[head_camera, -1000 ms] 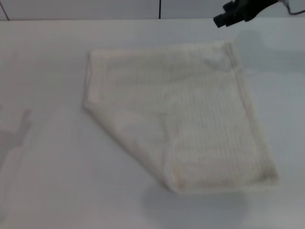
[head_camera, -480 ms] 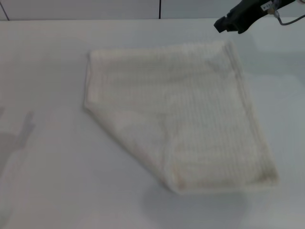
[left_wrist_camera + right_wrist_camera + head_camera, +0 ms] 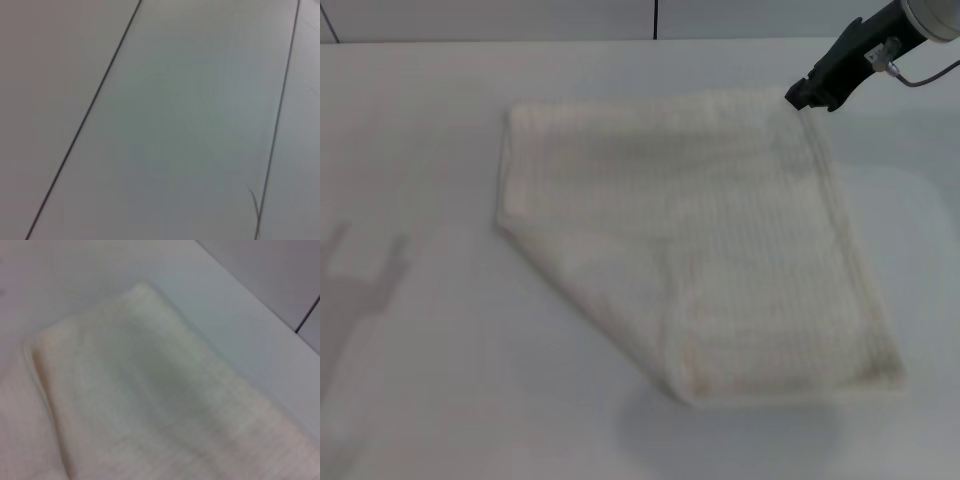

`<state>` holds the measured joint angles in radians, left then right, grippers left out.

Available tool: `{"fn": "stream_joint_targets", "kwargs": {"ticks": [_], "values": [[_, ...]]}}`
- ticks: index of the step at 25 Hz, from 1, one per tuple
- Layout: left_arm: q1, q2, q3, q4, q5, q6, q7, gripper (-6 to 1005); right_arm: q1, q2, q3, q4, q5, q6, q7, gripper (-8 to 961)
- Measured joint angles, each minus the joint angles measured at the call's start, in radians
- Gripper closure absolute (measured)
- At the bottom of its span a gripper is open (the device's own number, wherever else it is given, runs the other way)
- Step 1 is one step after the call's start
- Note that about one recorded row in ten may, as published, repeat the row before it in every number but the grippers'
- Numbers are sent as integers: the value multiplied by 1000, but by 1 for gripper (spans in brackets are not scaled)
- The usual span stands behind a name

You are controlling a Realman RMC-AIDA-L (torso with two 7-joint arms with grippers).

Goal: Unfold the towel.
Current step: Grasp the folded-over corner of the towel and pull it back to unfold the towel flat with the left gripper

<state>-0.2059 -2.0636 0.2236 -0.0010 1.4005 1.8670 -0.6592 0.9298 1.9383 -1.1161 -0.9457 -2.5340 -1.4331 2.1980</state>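
Observation:
The towel (image 3: 690, 240) is a cream-white ribbed cloth lying folded on the white table (image 3: 430, 140), with a slanted folded edge along its near-left side. My right gripper (image 3: 808, 96) comes in from the far right and its dark tip is at the towel's far right corner, right over the hem. The right wrist view shows the towel (image 3: 140, 405) close up, one of its corners pointing at the table's edge. My left gripper is out of view. The left wrist view shows only pale panels.
A wall with a dark vertical seam (image 3: 654, 18) runs behind the table's far edge. The shadow of an arm (image 3: 360, 290) falls on the table at the near left. The left wrist view shows dark seams (image 3: 85, 115) between pale panels.
My right gripper has come down and toward me, from above the table's far edge to the towel's far right corner. The arm shadow at the left has shifted. The towel has not moved.

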Motion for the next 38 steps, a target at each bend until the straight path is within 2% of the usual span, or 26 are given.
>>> {"fn": "stream_joint_targets", "kwargs": {"ticks": [3, 4, 5, 7, 12, 16, 19, 22, 25, 29, 30, 33, 36, 38], "values": [[-2, 0, 9, 1, 0, -3, 0, 215, 10, 2, -6, 12, -34, -19, 0, 954], [-4, 0, 20, 4, 0, -5, 0, 216, 10, 7, -11, 15, -45, -19, 0, 954], [-14, 1, 69, 34, 0, -4, 1, 217, 5, 19, -23, 24, -60, -15, 0, 954], [-25, 1, 108, 56, 0, -3, -2, 218, 1, 23, -26, 28, -62, -11, 0, 954], [-64, 2, 184, 124, 0, -25, -52, 222, -48, 55, -27, 35, -64, 39, 1, 954], [-92, 2, 207, 143, 0, -58, -69, 225, -131, 95, 2, 22, -26, 149, -23, 954], [-101, 1, 205, 143, 0, -79, -69, 227, -223, 125, 48, 9, 103, 242, -112, 954], [-109, 1, 206, 144, 0, -106, -69, 229, -303, 134, 89, 33, 280, 283, -259, 954], [-119, 2, 208, 158, 0, -129, -77, 231, -372, 126, 114, 95, 467, 303, -410, 954], [-149, 2, 211, 217, 0, -157, -187, 234, -382, 98, 137, 128, 509, 257, -414, 954], [-156, 2, 216, 238, 0, -164, -226, 234, -382, 98, 137, 128, 509, 257, -414, 954], [-173, 3, 245, 306, 0, -187, -328, 236, -353, 76, 121, 79, 434, 187, -308, 954], [-180, 2, 298, 369, 0, -215, -412, 239, -289, 55, 115, 18, 268, 106, -177, 954], [-182, 2, 393, 447, 3, -256, -484, 240, -248, 49, 118, -11, 162, 66, -111, 954]]}}
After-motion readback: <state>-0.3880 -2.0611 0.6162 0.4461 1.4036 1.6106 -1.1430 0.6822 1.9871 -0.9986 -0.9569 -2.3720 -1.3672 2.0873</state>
